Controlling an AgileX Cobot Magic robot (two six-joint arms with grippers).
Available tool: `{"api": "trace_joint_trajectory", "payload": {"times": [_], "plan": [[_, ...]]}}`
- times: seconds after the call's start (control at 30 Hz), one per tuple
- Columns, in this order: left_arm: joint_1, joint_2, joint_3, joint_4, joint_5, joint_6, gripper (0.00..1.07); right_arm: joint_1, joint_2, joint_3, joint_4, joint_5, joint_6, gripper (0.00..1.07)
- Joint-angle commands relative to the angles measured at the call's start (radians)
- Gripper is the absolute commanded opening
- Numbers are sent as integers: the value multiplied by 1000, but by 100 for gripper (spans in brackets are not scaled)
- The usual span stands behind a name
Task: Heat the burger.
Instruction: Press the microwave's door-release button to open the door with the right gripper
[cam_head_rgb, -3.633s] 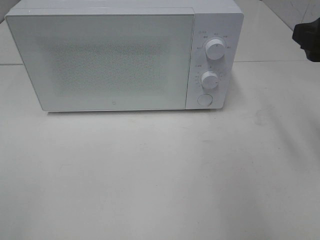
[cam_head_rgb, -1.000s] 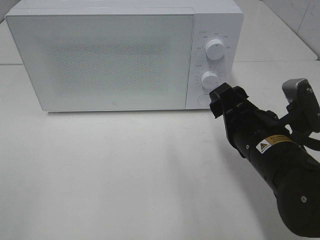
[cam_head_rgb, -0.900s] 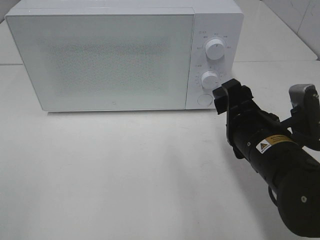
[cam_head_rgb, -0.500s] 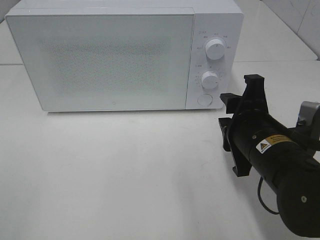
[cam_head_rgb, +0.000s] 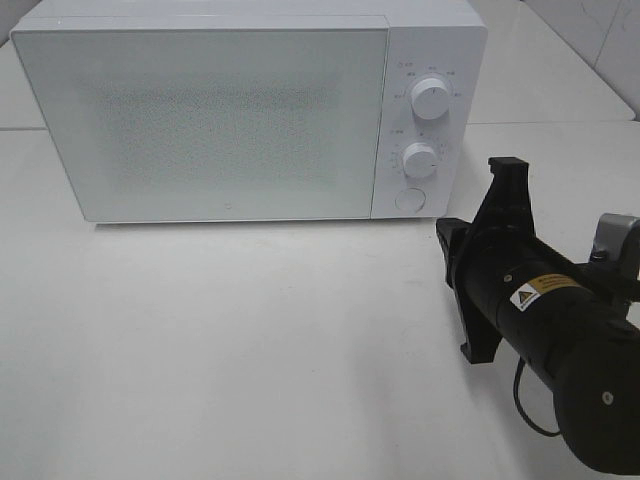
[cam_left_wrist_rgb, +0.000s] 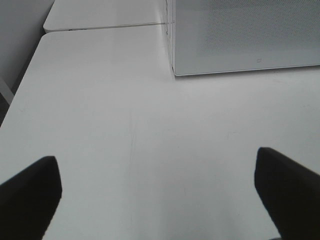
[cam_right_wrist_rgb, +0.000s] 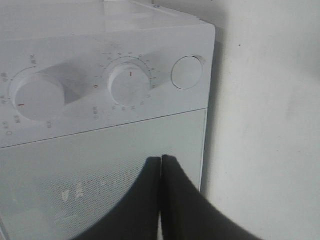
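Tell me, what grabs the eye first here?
A big white microwave, door closed, sits at the back of the white table. A bulky black robot arm juts in at the right, jaws pressed shut, close before the microwave's control panel.

Burger hidden from all views.
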Motion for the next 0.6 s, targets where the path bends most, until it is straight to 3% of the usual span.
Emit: {"api": "trace_joint_trajectory", "payload": {"times": [0.03, 0.23, 0.6], "plan": [[2, -22, 2, -7, -9, -1, 104, 2, -1, -7, 4, 57, 16, 0], [2, -22, 2, -7, -9, -1, 104, -10, -1, -21, 39, 102, -16, 0], [2, -22, 2, -7, -9, -1, 104, -136, 30, -133, -30, 210, -119, 0]]}}
